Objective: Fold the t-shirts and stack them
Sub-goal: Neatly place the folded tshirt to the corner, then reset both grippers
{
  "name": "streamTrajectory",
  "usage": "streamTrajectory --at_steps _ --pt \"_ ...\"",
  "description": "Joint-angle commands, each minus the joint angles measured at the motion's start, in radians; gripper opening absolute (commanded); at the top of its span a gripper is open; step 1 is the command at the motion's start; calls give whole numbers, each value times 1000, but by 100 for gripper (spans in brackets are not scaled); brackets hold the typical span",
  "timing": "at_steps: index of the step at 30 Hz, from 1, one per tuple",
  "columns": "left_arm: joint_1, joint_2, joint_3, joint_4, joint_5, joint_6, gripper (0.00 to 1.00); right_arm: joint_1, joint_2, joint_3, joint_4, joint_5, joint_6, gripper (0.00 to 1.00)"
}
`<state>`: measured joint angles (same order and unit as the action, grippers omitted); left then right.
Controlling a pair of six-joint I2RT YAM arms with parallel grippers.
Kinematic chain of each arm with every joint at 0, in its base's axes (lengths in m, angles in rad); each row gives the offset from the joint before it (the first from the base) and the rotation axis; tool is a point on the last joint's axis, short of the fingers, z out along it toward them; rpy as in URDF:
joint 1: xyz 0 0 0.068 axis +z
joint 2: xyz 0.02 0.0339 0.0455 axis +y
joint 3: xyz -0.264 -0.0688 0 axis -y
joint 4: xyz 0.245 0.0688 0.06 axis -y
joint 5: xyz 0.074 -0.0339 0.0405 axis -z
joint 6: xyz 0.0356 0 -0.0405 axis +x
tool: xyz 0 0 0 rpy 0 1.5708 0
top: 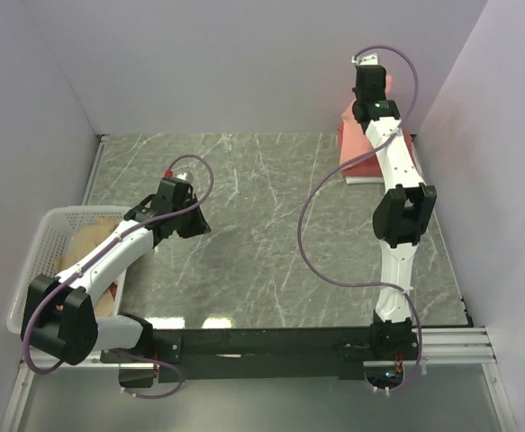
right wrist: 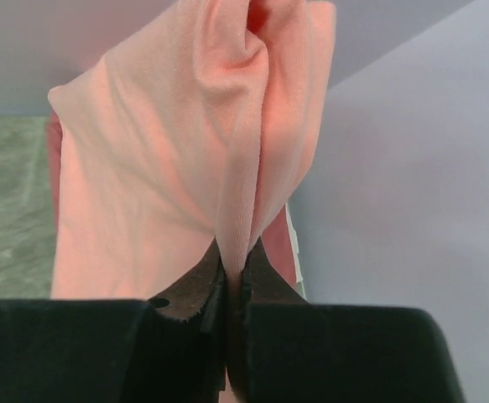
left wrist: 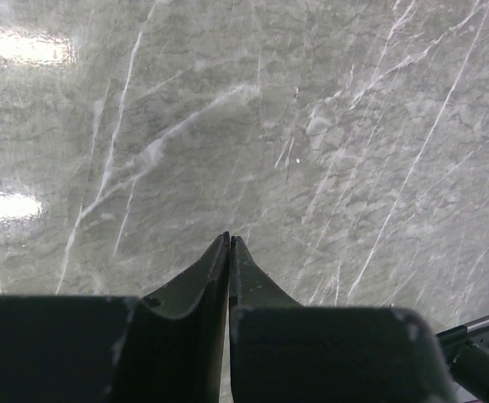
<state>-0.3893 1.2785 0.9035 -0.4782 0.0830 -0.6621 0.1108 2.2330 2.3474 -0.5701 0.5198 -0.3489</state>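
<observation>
A pink t-shirt (right wrist: 169, 159) hangs from my right gripper (right wrist: 236, 260), which is shut on a fold of it, lifted near the back right corner. In the top view the shirt (top: 357, 126) drapes down behind the right arm onto a stack of folded shirts (top: 359, 166) at the back right of the table. My left gripper (left wrist: 229, 239) is shut and empty, hovering over the bare marble table at the left centre (top: 193, 225). A tan t-shirt (top: 86, 247) lies in the white basket (top: 50, 225) on the left.
The grey marble table (top: 262, 234) is walled by white panels at the back and both sides. The white basket sits on the table's left edge. Purple cables loop from both arms. A black rail runs along the near edge.
</observation>
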Motion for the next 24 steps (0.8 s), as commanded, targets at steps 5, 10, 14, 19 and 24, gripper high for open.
streamTrajectory --at_steps 5,10,14,19,24 --pt "4 33 8 29 24 18 9 -134 117 -7 153 -24 59 48" --pt "4 41 11 39 43 19 9 -145 149 70 136 -81 160 84" --pt "6 35 14 39 44 18 9 -115 88 50 150 -49 192 85" --pt "6 13 12 35 41 24 10 -77 -53 -80 156 -72 296 87" --pt "12 -1 31 27 54 30 12 -54 -162 -202 104 -203 479 88"
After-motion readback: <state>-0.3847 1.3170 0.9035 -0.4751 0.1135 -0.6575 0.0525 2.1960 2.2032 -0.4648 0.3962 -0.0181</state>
